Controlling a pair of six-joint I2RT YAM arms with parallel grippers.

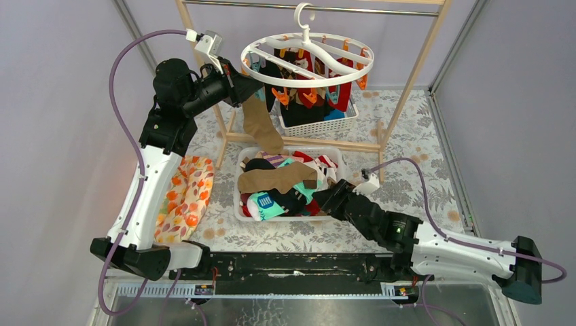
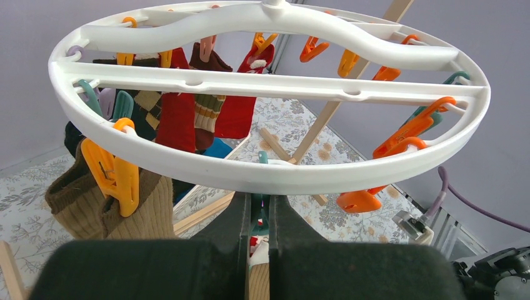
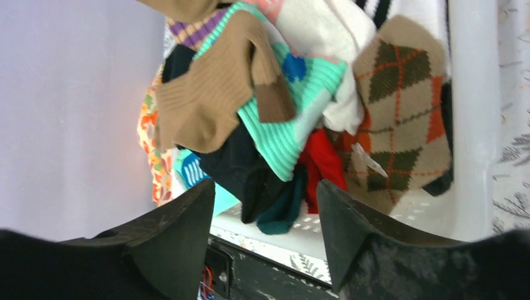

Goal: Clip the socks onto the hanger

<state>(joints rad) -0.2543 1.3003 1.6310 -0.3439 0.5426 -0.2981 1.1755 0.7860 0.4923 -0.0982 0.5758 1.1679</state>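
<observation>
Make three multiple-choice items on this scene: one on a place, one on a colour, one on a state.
1. Where is the hanger?
A. lying on the table
B. hung from the metal rail
C. inside a basket

2. What colour is the long sock lying on top in the near basket?
A. tan-brown
B. yellow
C. blue

3. How is the right gripper?
A. shut on a red sock
B. shut on a clip
C. open and empty

Key:
1 B: the top view shows it hanging from the rail.
2 A: the top view shows it tan-brown.
3 C: in the right wrist view its jaws stand apart with nothing between them.
</observation>
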